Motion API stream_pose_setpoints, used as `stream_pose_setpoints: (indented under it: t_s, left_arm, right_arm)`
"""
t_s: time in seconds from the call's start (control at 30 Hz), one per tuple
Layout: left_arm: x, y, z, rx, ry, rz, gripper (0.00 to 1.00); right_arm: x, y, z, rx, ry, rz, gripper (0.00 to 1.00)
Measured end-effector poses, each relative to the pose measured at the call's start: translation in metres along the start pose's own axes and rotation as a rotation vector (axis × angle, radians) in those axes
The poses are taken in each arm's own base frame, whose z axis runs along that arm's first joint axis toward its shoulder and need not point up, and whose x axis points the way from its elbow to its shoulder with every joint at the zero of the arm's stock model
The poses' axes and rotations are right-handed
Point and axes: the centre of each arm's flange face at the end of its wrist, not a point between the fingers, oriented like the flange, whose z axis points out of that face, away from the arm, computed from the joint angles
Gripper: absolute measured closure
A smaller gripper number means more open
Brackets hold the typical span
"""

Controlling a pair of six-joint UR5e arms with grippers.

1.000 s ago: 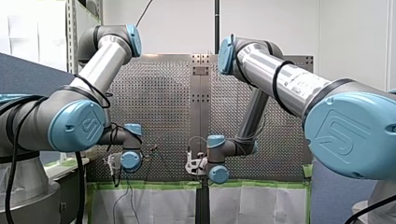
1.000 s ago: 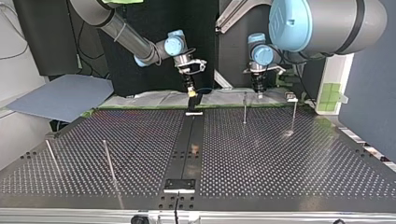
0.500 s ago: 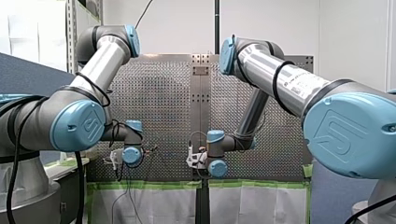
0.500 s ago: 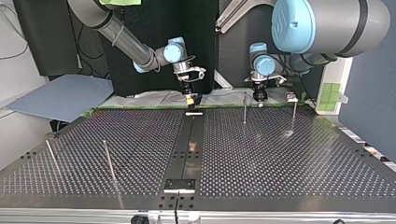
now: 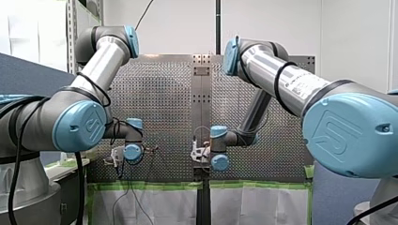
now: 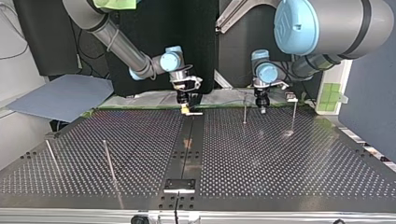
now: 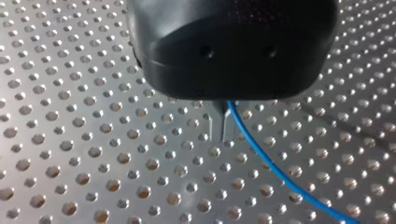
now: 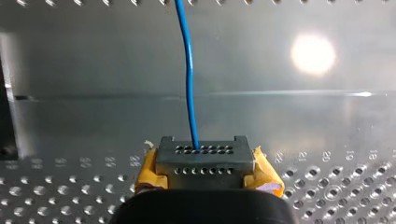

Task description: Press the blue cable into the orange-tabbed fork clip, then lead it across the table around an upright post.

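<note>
At right end effector (image 8: 205,156): yellow-padded tips pinched narrow on blue cable (image 8: 189,70). Cable leaves from between them and runs straight ahead over the perforated surface (image 8: 327,186). At left end effector (image 7: 219,135): metal tips narrow, gripping the blue cable, which trails ahead and off to one side across the surface.

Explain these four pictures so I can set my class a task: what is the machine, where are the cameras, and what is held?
Two robot arms work at a perforated table. The front view looks from behind them; the top view faces them, so their sides appear crossed. The other two cameras ride on the wrists. Thin upright posts stand on the table. My right gripper pinches a blue cable. The cable also runs past my left gripper; whether it is clamped there, I cannot tell.
</note>
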Motion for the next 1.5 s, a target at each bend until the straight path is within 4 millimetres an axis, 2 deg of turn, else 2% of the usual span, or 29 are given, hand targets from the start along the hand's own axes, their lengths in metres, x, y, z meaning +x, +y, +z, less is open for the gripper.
stream_pose_setpoints:
  t_s: [0.13,0.2,0.23,0.3,0.37,0.4,0.43,0.47,0.5,0.53,0.57,0.6,0.93,1.23,1.5]
  left_arm:
    - [-0.001,0.002,0.003,0.004,-0.002,0.0,1.0]
    - [-0.002,0.002,0.003,0.007,-0.001,0.003,0.91]
    - [-0.002,0.002,0.003,0.008,-0.001,0.006,0.91]
    - [-0.001,0.002,0.003,0.013,0.003,0.017,0.82]
    - [-0.001,0.002,0.003,0.016,0.01,0.035,0.82]
    - [-0.001,0.002,0.002,0.017,0.012,0.043,0.62]
    - [0.0,0.002,0.002,0.017,0.015,0.051,0.62]
    - [0.0,0.003,0.002,0.018,0.022,0.063,0.49]
    - [0.001,0.003,0.001,0.019,0.027,0.072,0.41]
    - [0.001,0.003,0.001,0.021,0.033,0.081,0.41]
    - [0.002,0.003,0.0,0.025,0.038,0.093,0.1]
    - [0.002,0.003,0.0,0.027,0.042,0.101,0.0]
    - [0.008,0.008,-0.008,-0.004,0.107,0.159,0.0]
    - [0.018,0.011,-0.029,0.039,0.209,0.171,0.0]
    - [0.005,0.009,-0.05,0.094,0.227,0.157,0.0]
  right_arm:
    - [0.001,0.006,0.004,-0.008,0.002,-0.002,1.0]
    - [0.001,0.007,0.004,-0.009,0.002,-0.002,1.0]
    - [0.001,0.008,0.004,-0.009,0.002,-0.003,1.0]
    - [0.001,0.008,0.004,-0.009,0.001,-0.003,1.0]
    - [0.001,0.009,0.004,-0.009,-0.001,-0.004,1.0]
    - [0.001,0.009,0.004,-0.01,-0.003,-0.005,1.0]
    - [0.001,0.009,0.004,-0.01,-0.004,-0.006,1.0]
    - [0.001,0.009,0.004,-0.01,-0.005,-0.007,1.0]
    - [0.001,0.009,0.004,-0.01,-0.006,-0.008,1.0]
    - [0.001,0.009,0.004,-0.009,-0.007,-0.009,1.0]
    - [0.001,0.009,0.004,-0.01,-0.007,-0.009,1.0]
    - [0.001,0.009,0.004,-0.01,-0.008,-0.01,1.0]
    - [0.0,0.01,0.003,-0.01,-0.017,-0.012,1.0]
    - [-0.001,0.01,0.002,-0.01,-0.023,-0.013,1.0]
    - [-0.001,0.009,0.002,-0.01,-0.028,-0.014,1.0]
